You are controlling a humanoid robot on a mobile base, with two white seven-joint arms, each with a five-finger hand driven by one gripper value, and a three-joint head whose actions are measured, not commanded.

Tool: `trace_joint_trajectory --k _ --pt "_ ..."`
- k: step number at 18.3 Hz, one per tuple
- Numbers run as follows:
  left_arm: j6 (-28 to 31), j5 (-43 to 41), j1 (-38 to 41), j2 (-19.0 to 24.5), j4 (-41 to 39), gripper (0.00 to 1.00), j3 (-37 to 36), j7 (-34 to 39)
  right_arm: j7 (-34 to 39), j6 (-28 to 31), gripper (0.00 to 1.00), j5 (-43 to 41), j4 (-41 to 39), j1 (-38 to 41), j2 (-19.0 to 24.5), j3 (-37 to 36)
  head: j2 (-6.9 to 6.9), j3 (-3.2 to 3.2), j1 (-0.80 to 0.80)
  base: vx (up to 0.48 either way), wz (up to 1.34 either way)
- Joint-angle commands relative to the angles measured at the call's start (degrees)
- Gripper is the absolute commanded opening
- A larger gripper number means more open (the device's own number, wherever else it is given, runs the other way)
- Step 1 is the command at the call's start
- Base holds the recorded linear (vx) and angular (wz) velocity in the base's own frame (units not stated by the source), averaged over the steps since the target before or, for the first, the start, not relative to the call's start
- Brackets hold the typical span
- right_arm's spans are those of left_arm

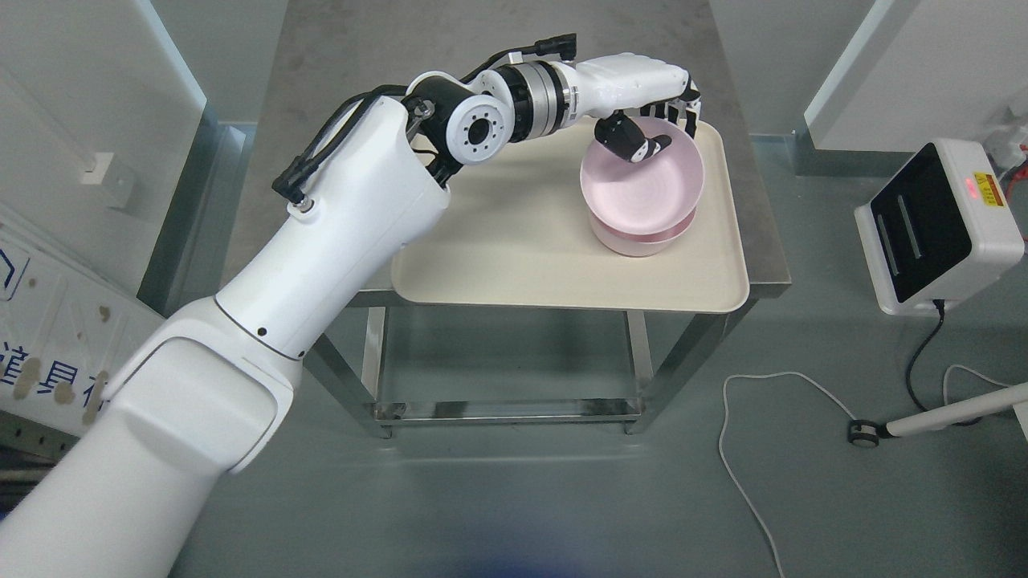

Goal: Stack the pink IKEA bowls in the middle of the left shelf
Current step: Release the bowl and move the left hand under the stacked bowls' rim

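Observation:
Two pink bowls sit on a cream tray [522, 265] on a metal table. The upper pink bowl [642, 193] rests tilted on top of the lower pink bowl [638, 241]. My left arm reaches across from the lower left. My left hand [654, 128] is at the far rim of the upper bowl, thumb inside the bowl and fingers [689, 108] curled over the outside of the rim, the hand half open. My right arm is out of view.
The steel table [498, 48] extends back beyond the tray. A white device with a black face [936, 225] stands on the floor at right, with cables [747, 449] trailing across the floor. White panels [88, 120] stand at left.

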Motion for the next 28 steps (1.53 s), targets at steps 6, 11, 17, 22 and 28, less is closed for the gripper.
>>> trace_joint_trajectory --k 6,11,17,22,28 --pt "-3.8 6.6 4.3 0.6 -0.6 0.89 24.9 5.6 0.0 0.0 1.0 0.4 0.0 0.0 -1.0 -0.6 0.0 0.0 0.0 0.0 0.0" --pt "-6.6 23.1 20.2 0.6 -16.4 0.9 28.9 1.7 0.0 0.0 1.0 0.4 0.0 0.0 -1.0 -0.5 0.0 0.0 0.0 0.0 0.0" --pt "-6.6 22.9 26.7 0.6 -25.4 0.89 26.4 -6.2 0.0 0.0 1.0 0.4 0.0 0.0 -1.0 -0.6 0.0 0.0 0.0 0.0 0.0" --pt "-5.9 3.5 25.7 2.6 -25.4 0.84 16.3 -6.2 0.0 0.0 1.0 0.4 0.0 0.0 -1.0 -0.6 0.0 0.0 0.0 0.0 0.0" --pt "0.8 -10.5 22.9 1.6 -23.5 0.79 9.3 -8.9 0.0 0.0 1.0 0.4 0.0 0.0 -1.0 -0.6 0.0 0.0 0.0 0.0 0.0"
